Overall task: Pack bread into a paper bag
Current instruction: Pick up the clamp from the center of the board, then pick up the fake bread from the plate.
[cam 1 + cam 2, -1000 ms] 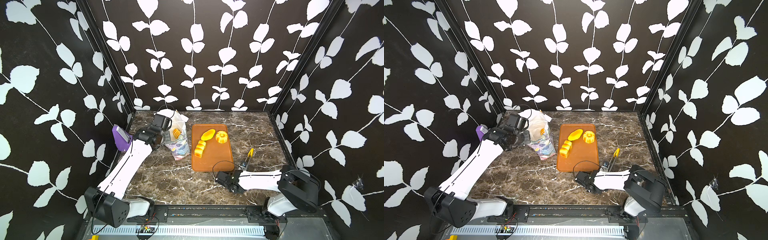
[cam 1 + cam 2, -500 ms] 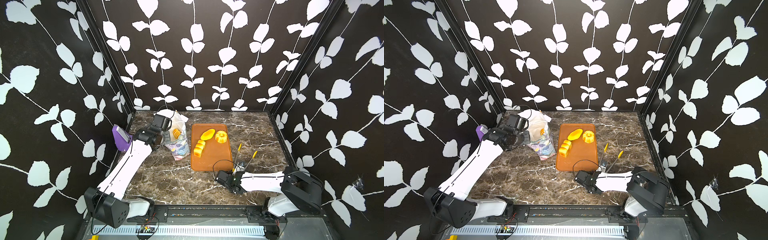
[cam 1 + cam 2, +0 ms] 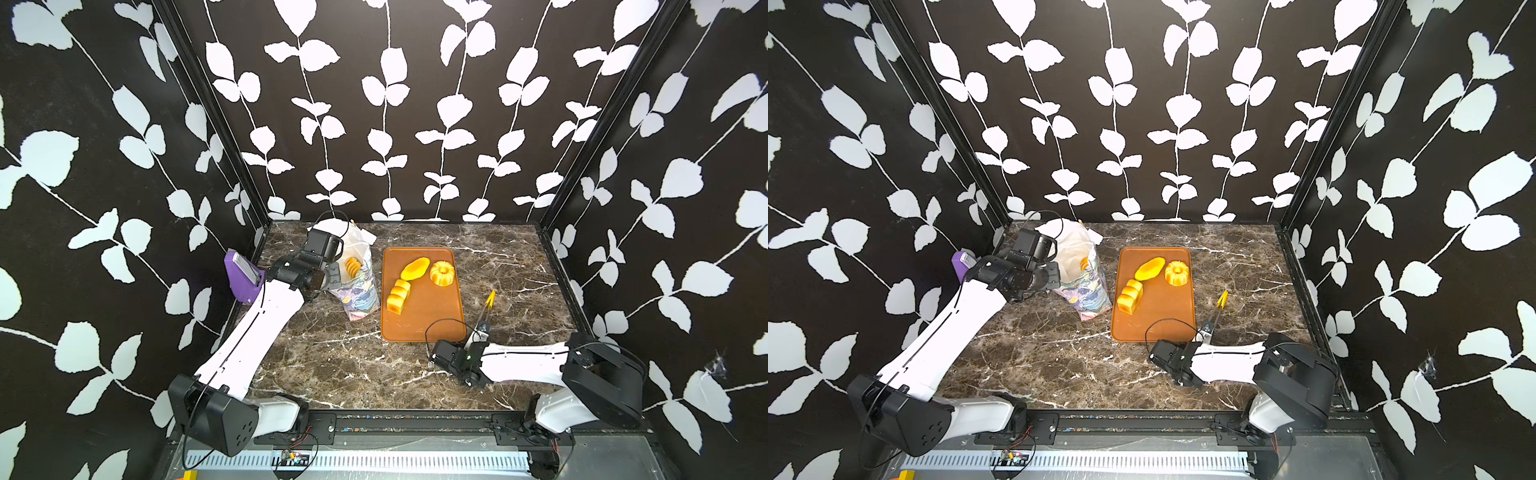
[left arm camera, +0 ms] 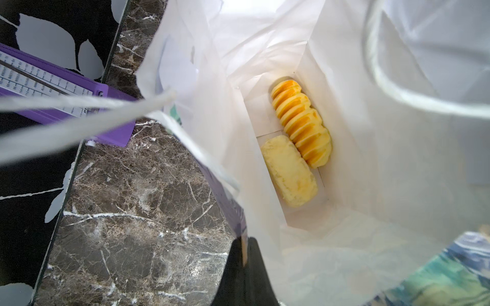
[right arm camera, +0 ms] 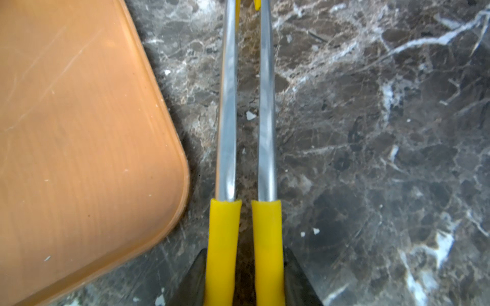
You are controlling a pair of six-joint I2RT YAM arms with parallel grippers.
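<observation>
Both top views show the table [image 3: 332, 365], the tray [image 3: 428, 322] mid-table, and the bag [image 3: 360, 293] just left, its rim pinched by the left tool [image 3: 332, 277]. Three bread pieces [image 3: 398, 296] lie on the tray. The right tool [image 5: 244, 280] squeezes the tongs [image 3: 484, 312] together; let them spread before straddling one.

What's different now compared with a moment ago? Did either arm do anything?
The right gripper squeezed the tongs shut: half a second ago their yellow tips stood apart, now they lie close together. The left gripper still pinches the paper bag by its rim; the bread on the tray and in the bag has not moved.
</observation>
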